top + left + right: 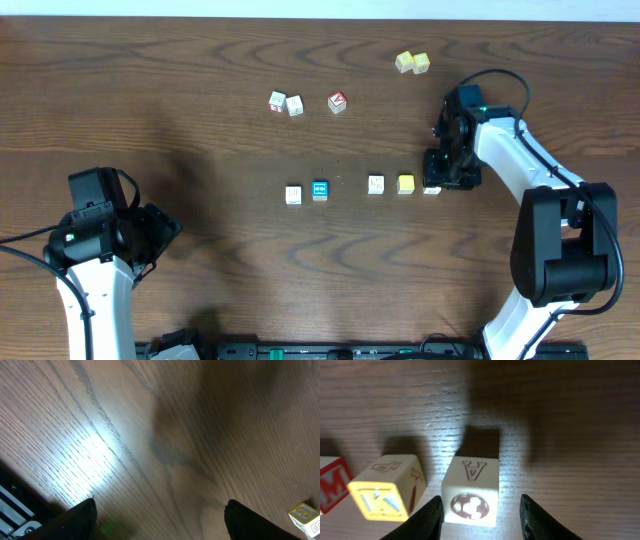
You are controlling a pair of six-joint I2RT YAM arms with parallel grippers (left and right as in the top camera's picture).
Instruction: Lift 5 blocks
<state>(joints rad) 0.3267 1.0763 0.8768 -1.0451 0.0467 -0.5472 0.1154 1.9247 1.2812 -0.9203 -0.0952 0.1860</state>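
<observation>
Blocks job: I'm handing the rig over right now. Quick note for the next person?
Left gripper: open, empty, over bare table left of the row.
Right gripper: open, astride the A block, not clamped.
Blocks: five in one row on the table, five more farther back; A block at the right end, then yellow block, white block, blue block, second white block.
Done: no block is in the air; which have had their lift does not show.
Left: any lifts not yet made.
</observation>
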